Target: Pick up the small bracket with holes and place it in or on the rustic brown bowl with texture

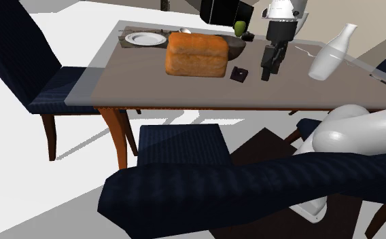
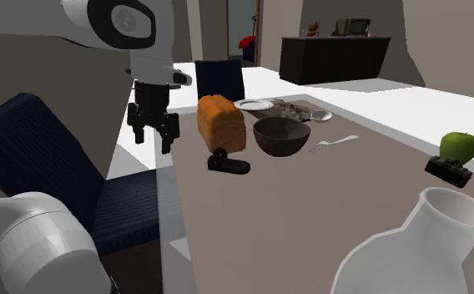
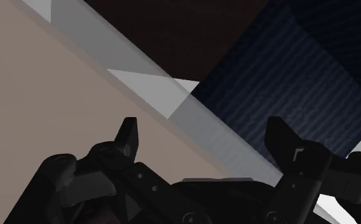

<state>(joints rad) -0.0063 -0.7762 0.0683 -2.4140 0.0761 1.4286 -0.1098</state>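
The small black bracket (image 1: 239,73) (image 2: 227,162) lies on the brown tabletop, just in front of the orange bread loaf (image 1: 197,54) (image 2: 220,121). The dark brown bowl (image 1: 235,46) (image 2: 281,135) stands upright behind the loaf, with nothing visible in it. My black gripper (image 1: 267,72) (image 2: 153,138) (image 3: 204,137) hangs above the table's edge. It is to the right of the bracket in the shoulder view and left of it in the second exterior view. It is open, its fingers (image 3: 129,135) wide apart with nothing between them. Below them the wrist view shows the table's edge and a blue chair seat (image 3: 287,89).
A white vase (image 1: 331,54) (image 2: 427,250) stands near the gripper on the side away from the bracket. A green apple (image 1: 240,28) (image 2: 459,146), a white plate (image 1: 145,39) (image 2: 254,104) and a fork (image 2: 334,144) are farther off on the table. Dark blue chairs (image 1: 56,88) ring the table.
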